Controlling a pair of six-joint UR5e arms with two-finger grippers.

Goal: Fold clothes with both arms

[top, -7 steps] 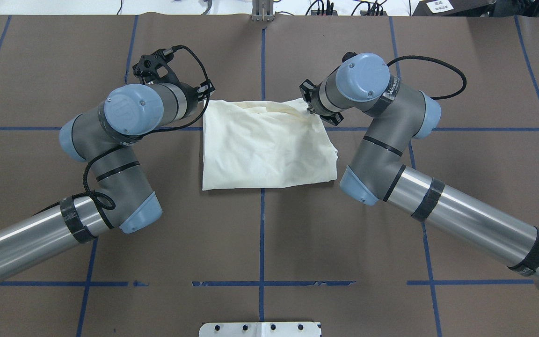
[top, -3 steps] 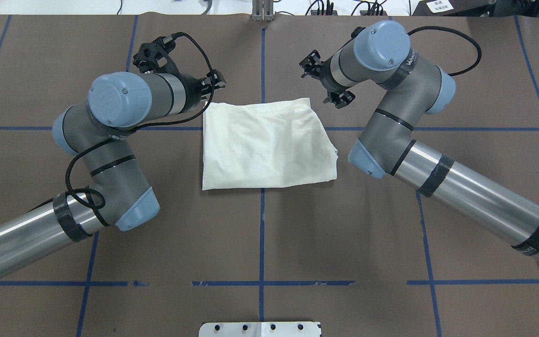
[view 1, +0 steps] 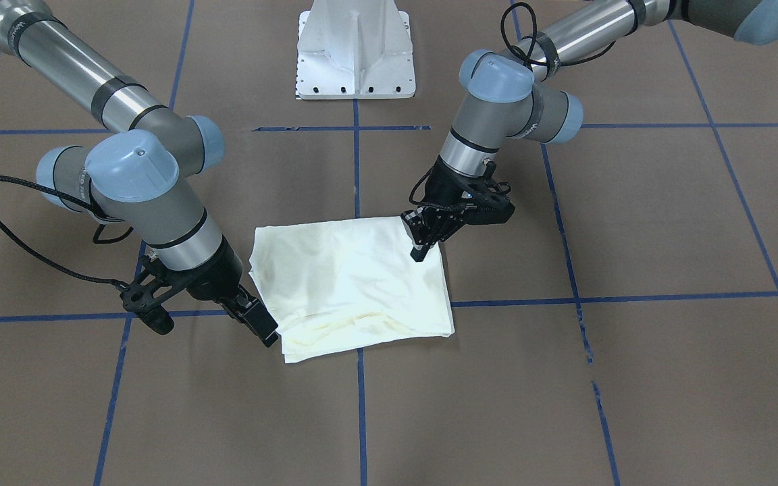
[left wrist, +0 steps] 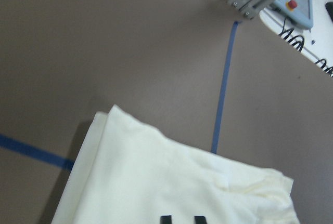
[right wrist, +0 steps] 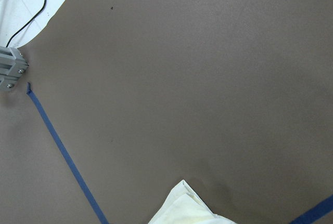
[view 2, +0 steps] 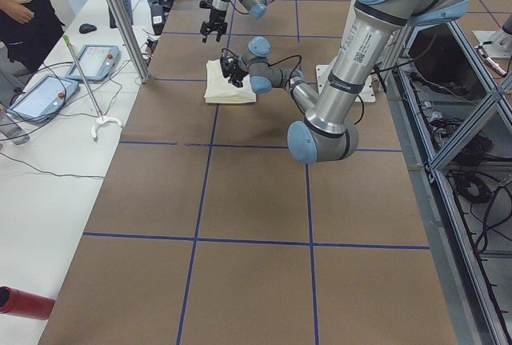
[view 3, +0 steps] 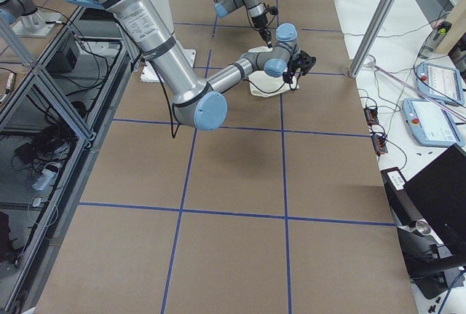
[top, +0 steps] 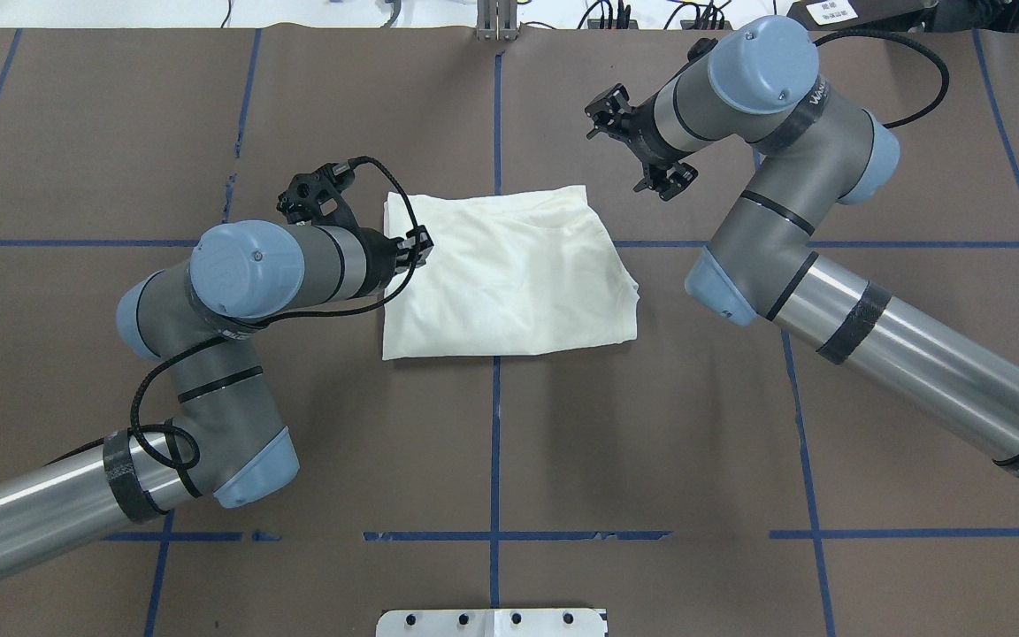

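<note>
The clothes [top: 509, 274] lie folded into a cream rectangle at the table's middle, print hidden; they also show in the front view [view 1: 355, 277]. My left gripper [top: 412, 248] hovers over the shirt's left edge, fingers pointing down [view 1: 421, 248]. In the left wrist view its two black fingertips [left wrist: 165, 219] show a narrow gap with nothing between them, above the cloth [left wrist: 156, 182]. My right gripper [top: 642, 146] is raised beyond the shirt's far right corner and holds nothing. In the front view it hangs beside that corner [view 1: 264, 331]. The right wrist view catches only the corner [right wrist: 182, 208].
Brown paper with blue tape lines [top: 496, 416] covers the table. The white pedestal base [view 1: 355, 47] stands at the robot's edge. A metal post [top: 496, 22] rises at the far edge. A person [view 2: 24, 9] and teach pendants [view 2: 100, 61] are by the side bench.
The right gripper let go of the shirt's far right corner and lifted. The left one then swung back over the shirt's left edge. The right one rose further and moved away from the shirt.
</note>
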